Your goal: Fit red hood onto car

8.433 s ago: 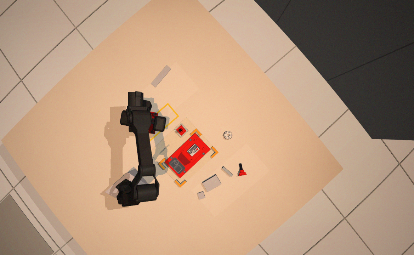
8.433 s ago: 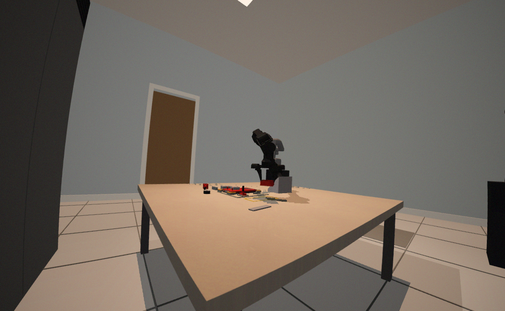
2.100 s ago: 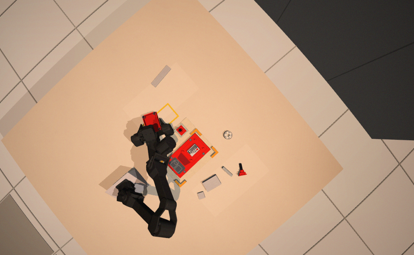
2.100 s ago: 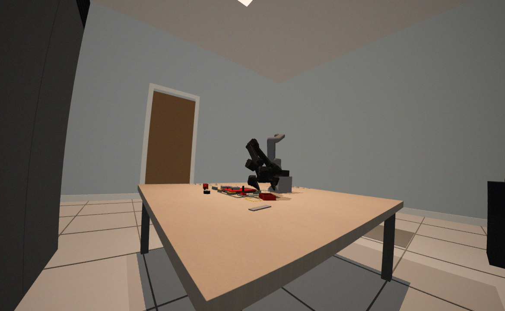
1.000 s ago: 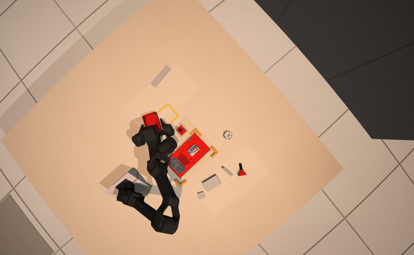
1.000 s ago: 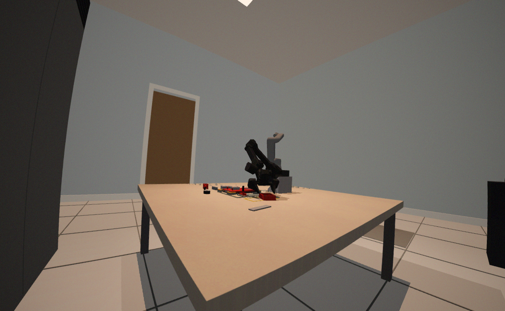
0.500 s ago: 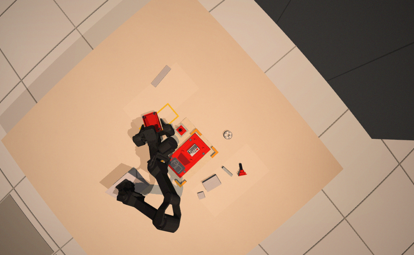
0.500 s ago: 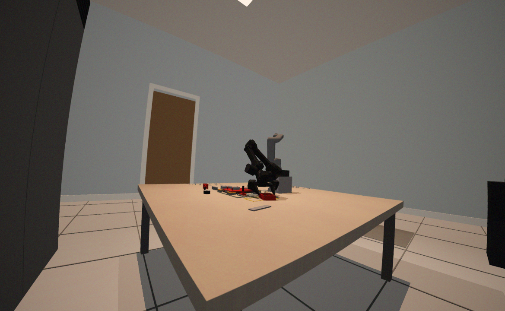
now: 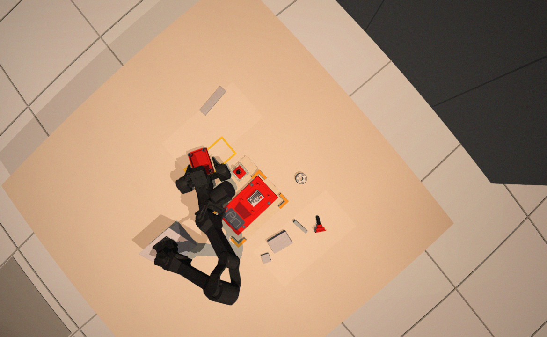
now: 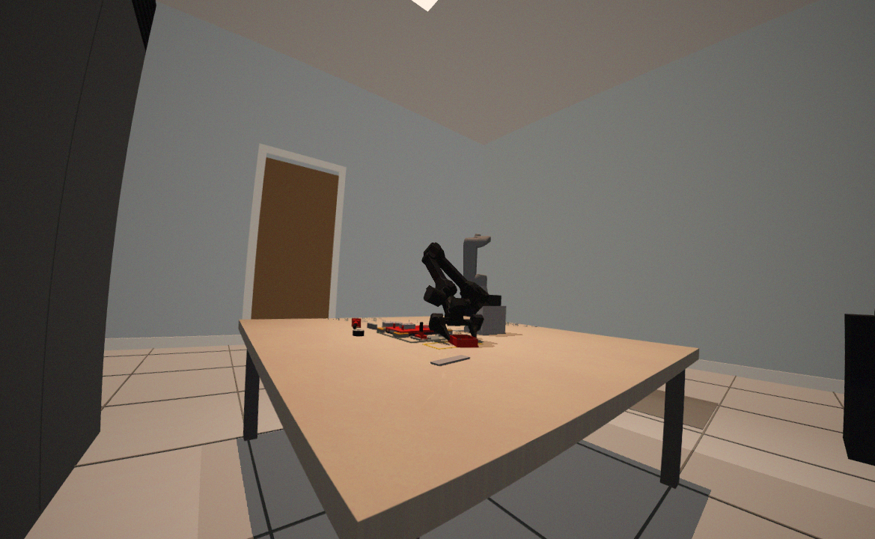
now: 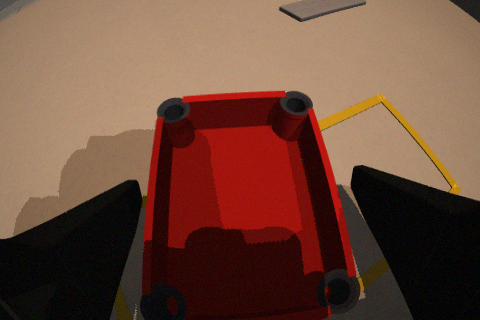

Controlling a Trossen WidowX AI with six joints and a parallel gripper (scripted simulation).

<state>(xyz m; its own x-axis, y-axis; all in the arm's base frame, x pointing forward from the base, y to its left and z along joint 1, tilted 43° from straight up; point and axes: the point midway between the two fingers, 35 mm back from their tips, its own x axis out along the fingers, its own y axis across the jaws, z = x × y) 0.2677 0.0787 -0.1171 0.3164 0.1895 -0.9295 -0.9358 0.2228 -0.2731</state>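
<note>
The red hood [image 9: 200,158] [image 10: 462,340] [image 11: 250,175] lies upside down on the table, its open side up and dark-ringed corner bosses showing. It lies partly over the yellow outline. My gripper [image 9: 201,163] [image 10: 460,336] [image 11: 248,186] is open and low, one finger on either side of the hood's long walls, with a gap on each side in the wrist view. The red chassis [image 9: 263,187] [image 10: 408,330] sits between the jig's orange corners [image 9: 282,200], beside the arm. The engine block [image 9: 255,198] is on its deck. The arm covers part of the chassis's near-left edge.
A grey bar [image 9: 212,100] [image 10: 450,360] [image 11: 325,5] lies beyond the hood. The yellow outline [image 9: 229,144] [image 11: 419,140] is beside it. A small red part with a black post [image 9: 238,172] stands between hood and jig. A wheel [image 9: 301,176] and grey block [image 9: 279,241] lie past the chassis.
</note>
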